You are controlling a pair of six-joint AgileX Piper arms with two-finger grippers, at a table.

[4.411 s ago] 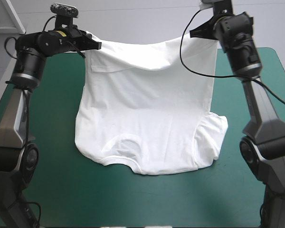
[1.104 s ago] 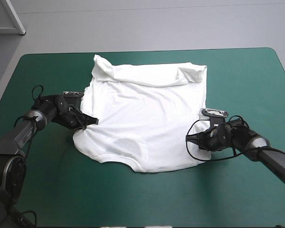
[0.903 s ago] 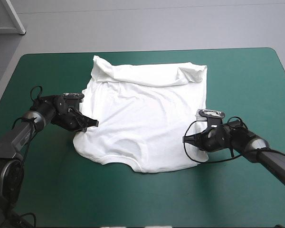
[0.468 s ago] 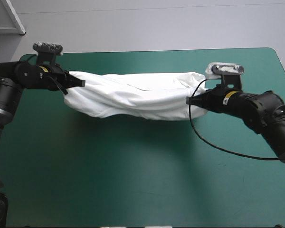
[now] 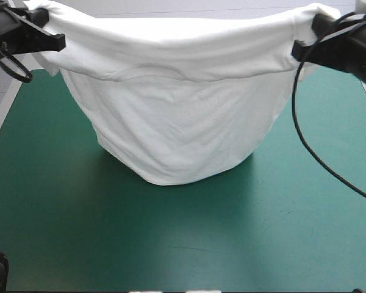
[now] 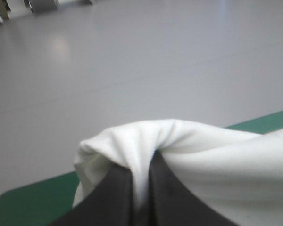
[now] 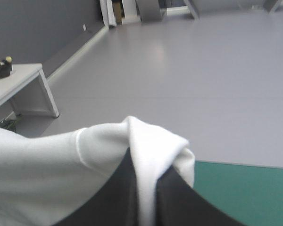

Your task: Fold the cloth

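So the T-shirt (image 5: pixel 183 110) is way up in the air now, slung like a hammock between the left arm (image 5: pixel 21 33) and the right arm (image 5: pixel 341 49). Its top edge is stretched across toward the far side and its belly sags over the middle of the counter (image 5: pixel 79 238). I honestly can't tell if the lowest bit touches the teal-green cover or hangs just clear. Just before this it was a low, rolled-up sausage held well off the counter, and a bit earlier it lay flat with the far edge flopped over, so the big change is the lift. The left jaws are all but closed with a bunch of white fabric pinched between them, and the right jaws have the same deal on the other corner. My read: it seems to hang doubled now, so one fold is basically loaded, and it'll need laying back down neatly to count.
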